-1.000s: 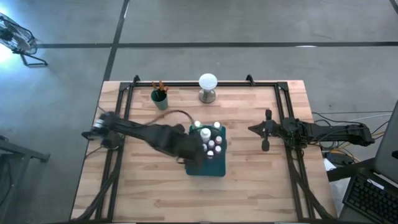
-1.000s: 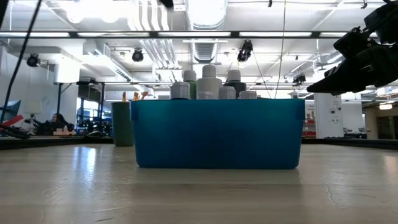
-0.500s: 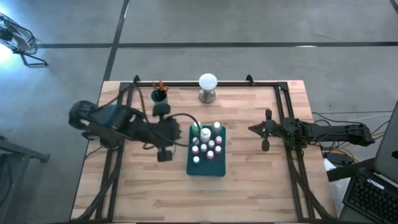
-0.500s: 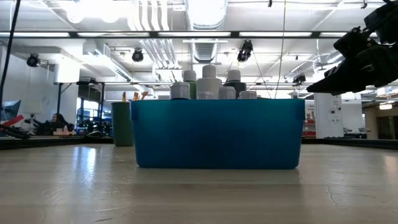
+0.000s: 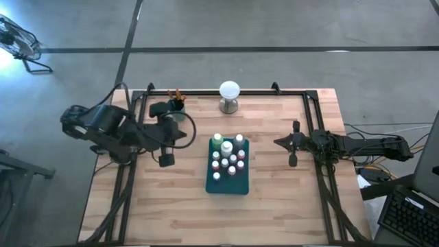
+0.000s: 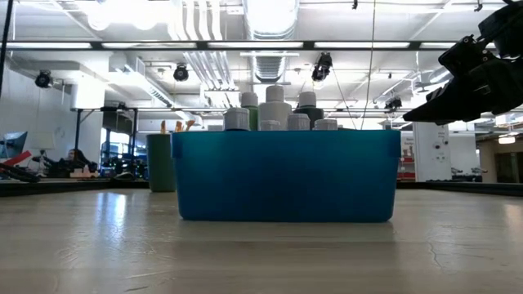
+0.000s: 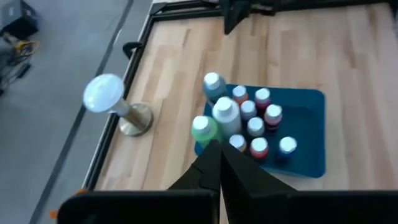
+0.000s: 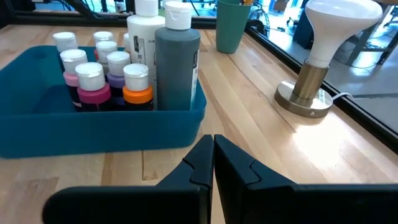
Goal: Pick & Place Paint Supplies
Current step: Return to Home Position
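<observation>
Standing nearly complete, by the look of the layout; items run from largest to smallest.

- Surface (image 5: 171,206): wooden top filling the lower middle of the high view. No bottle lies loose on it.
- Blue bin (image 5: 233,186): just below centre of the high view and mid-frame in the low view. It holds every bottle in sight.
- Left gripper (image 7: 219,163): left of centre in the high view, apart from the bin and near the green cup. Its fingers are pressed together with nothing between them.
- Right gripper (image 8: 211,155): right of centre in the high view, well apart from the bin. It is likewise closed and empty, and its arm waits.
- White ball on a metal base (image 5: 229,90): top centre of the surface, not part of the job.
- Green cup (image 5: 176,108): upper left of the surface, outside the bin.
- Large bottles: grey bottle (image 8: 177,62), white bottle (image 8: 144,37) and green bottle (image 5: 217,141) stand upright at the bin's upper end in the high view.
- Small bottles (image 5: 232,161): a cluster of white caps standing packed just below the large ones, inside the bin.
- Brushes (image 5: 175,94): their tips stand in the cup, not in the bin.

Judgement: the bottle placing looks finished. Remaining is parking the left arm, and possibly the brushes, though whether they belong in the bin cannot be told.
</observation>
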Robot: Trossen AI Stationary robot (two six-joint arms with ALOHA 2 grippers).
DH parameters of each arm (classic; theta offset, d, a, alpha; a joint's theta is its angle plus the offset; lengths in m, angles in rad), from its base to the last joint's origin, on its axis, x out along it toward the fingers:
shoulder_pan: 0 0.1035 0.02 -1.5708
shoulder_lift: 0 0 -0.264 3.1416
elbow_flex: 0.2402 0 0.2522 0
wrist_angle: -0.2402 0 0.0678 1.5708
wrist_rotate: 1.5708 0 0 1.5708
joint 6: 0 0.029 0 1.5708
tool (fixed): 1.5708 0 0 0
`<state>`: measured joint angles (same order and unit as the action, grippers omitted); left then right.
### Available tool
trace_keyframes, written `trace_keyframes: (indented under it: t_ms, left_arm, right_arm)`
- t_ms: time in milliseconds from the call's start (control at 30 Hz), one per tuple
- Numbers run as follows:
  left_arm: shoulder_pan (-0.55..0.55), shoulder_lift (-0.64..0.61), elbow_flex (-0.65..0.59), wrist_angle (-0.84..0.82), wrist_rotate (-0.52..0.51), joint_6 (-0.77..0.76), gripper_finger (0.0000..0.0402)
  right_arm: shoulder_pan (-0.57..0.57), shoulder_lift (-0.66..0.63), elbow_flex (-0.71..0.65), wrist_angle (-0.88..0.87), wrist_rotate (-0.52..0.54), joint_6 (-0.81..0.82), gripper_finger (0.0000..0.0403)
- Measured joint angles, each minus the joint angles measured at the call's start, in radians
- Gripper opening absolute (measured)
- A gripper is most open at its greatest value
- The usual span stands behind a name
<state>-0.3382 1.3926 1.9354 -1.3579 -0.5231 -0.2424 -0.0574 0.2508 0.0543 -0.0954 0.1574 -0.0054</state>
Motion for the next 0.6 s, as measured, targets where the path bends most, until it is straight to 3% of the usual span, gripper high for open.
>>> trace_keyframes:
  t_ms: [133, 233, 467, 600]
  left_arm:
    - [0.001, -0.084, -0.109, 0.043, -0.010, -0.041, 0.0002]
    - [0.000, -0.193, -0.253, 0.167, -0.012, -0.039, 0.0001]
    - [0.016, -0.494, -0.784, 0.690, 0.030, 0.189, 0.0001]
    - [0.013, -0.670, -1.084, 0.963, 0.090, 0.231, 0.0001]
  right_arm:
    - [0.000, 0.000, 0.000, 0.000, 0.000, 0.009, 0.0008]
    - [0.000, 0.000, 0.000, 0.000, 0.000, -0.001, 0.0008]
    - [0.000, 0.000, 0.000, 0.000, 0.000, 0.004, 0.0008]
    - [0.000, 0.000, 0.000, 0.000, 0.000, 0.004, 0.0008]
